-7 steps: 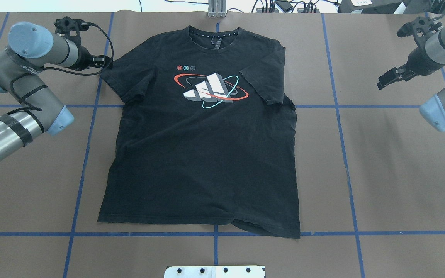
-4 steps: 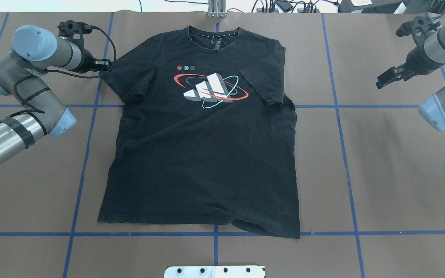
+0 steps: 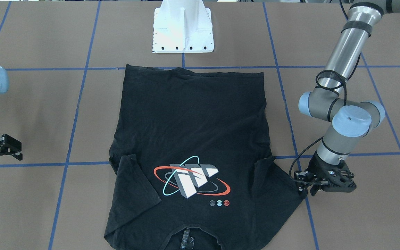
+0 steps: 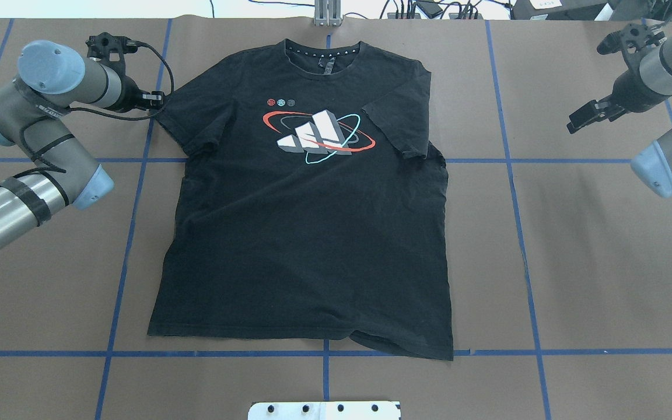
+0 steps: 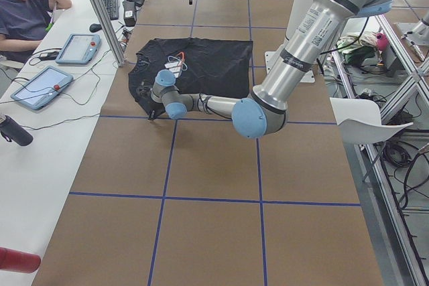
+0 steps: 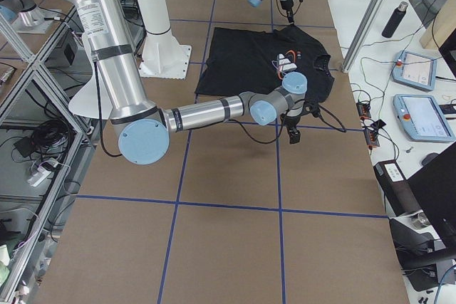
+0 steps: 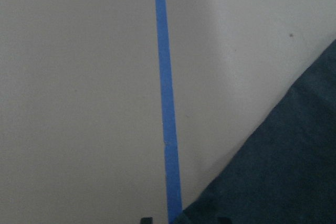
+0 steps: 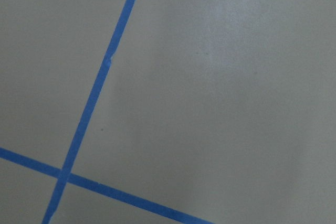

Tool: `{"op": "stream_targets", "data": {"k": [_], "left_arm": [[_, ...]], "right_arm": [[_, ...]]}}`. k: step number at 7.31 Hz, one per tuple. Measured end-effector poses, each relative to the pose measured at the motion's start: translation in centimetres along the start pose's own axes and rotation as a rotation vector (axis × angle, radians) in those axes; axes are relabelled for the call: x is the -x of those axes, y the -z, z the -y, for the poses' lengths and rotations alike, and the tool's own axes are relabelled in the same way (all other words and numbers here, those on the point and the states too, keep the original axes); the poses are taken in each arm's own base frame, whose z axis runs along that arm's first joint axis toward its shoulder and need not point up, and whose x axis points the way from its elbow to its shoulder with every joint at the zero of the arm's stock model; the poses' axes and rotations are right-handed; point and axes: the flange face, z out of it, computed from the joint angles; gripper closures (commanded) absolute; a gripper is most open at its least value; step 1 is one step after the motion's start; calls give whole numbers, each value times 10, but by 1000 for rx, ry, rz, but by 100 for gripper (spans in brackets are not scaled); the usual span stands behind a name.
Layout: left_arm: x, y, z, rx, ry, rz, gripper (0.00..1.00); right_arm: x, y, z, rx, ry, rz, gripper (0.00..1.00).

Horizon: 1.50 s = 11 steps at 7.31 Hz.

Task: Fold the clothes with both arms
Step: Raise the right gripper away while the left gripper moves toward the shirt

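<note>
Left end effector (image 4: 158,99) sits low at the outer edge of the T-shirt's (image 4: 307,233) left sleeve (image 4: 187,125). Fingers spread. My wrist view shows both tips apart at the bottom of the frame, with the sleeve edge running in between them. Not pinching yet. My guess at the reason for this spot: the sleeve edge is the free flap, easiest to lift and carry inward for a fold.

Right end effector (image 4: 581,119) hangs over bare surface (image 4: 592,262), well apart from the shirt. It looks spread in the front view and holds nothing. Its wrist camera sees only brown paper and blue tape lines (image 8: 89,108).

Shirt lies face up and mostly flat in the middle of the surface, collar (image 4: 321,49) away from my base, hem toward it. Right sleeve (image 4: 400,131) already lies turned in over the body. Hem near the right corner is rumpled.

Around: white pedestal base (image 4: 324,410) near the hem, not touching. Nothing lies between either end effector and the shirt. A person (image 5: 30,11) sits at the side bench with tablets (image 5: 33,88), off the working surface.
</note>
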Motion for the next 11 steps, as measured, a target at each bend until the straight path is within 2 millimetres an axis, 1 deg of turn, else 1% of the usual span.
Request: {"op": "stream_targets", "data": {"k": [1,2,3,4,7,9,10,11], "left_arm": [[1,-1,-1,1,0,1,64],[1,-1,-2,2,0,2,69],[2,-1,-2,3,0,2,87],[2,-1,-2,4,1,2,100],[-1,3,0,-3,8,-7,100],[-5,11,9,-13,16,-17,100],[-11,17,18,-14,30,-24,100],[-30,24,31,-3,56,-29,100]], "right_arm": [[0,0,0,0,1,0,0],[1,0,0,0,2,1,0],[1,0,0,0,2,1,0],[1,0,0,0,3,2,0],[2,0,1,-2,2,2,0],[4,1,3,-4,2,3,0],[4,2,4,-5,3,3,0],[5,2,4,-5,3,4,0]]}}
